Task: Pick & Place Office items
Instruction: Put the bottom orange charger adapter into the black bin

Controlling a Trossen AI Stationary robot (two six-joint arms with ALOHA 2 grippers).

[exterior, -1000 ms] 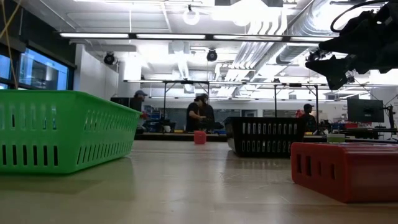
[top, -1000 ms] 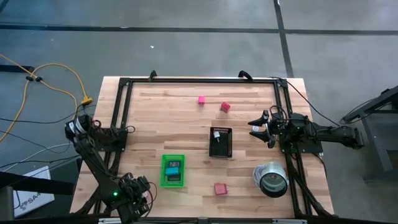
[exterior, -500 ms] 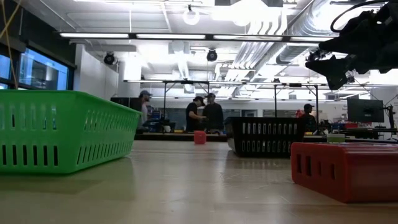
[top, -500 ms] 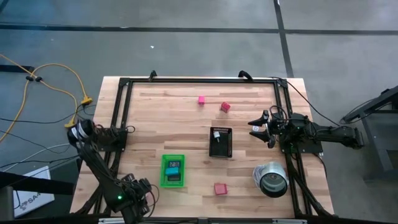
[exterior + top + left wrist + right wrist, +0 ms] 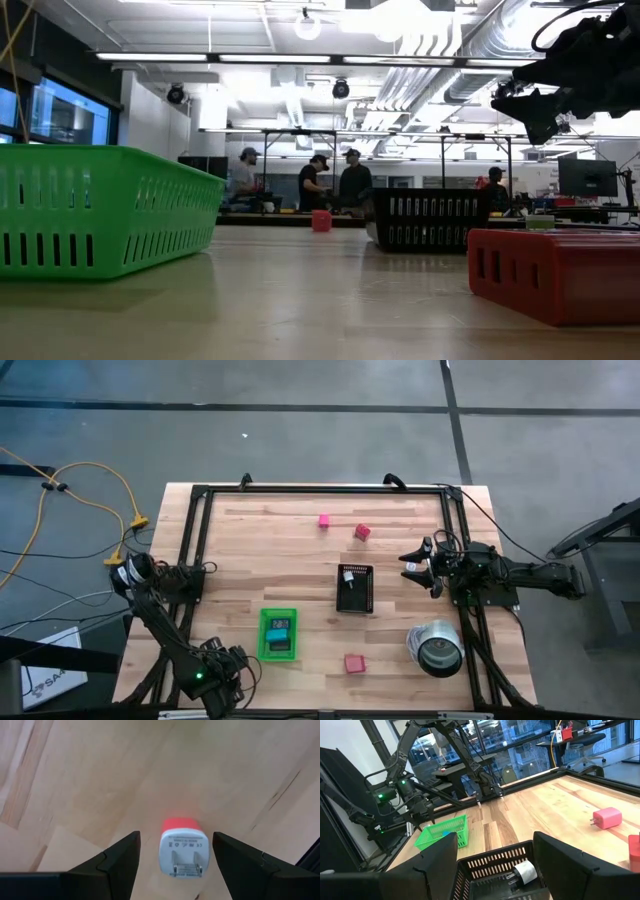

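In the left wrist view, a small white-faced plug block with a red back (image 5: 183, 847) stands on end on the wood. My left gripper (image 5: 175, 837) is open above it, one finger on either side, touching nothing. In the high view this gripper (image 5: 238, 672) is at the table's near-left corner and hides the block. My right gripper (image 5: 407, 567) hovers open to the right of the black tray (image 5: 355, 588). On the table lie a pink block (image 5: 324, 520), a red block (image 5: 361, 532) and a pink-red block (image 5: 353, 662).
The green tray (image 5: 278, 633) holds a light blue and a dark piece. The black tray (image 5: 490, 865) holds a white piece (image 5: 525, 870). A silver can (image 5: 435, 647) lies near the right edge. A black frame runs around the tabletop. People stand far behind the table.
My left arm has lowered slightly toward the table. My right arm has kept still. People in the room behind have walked to the right.
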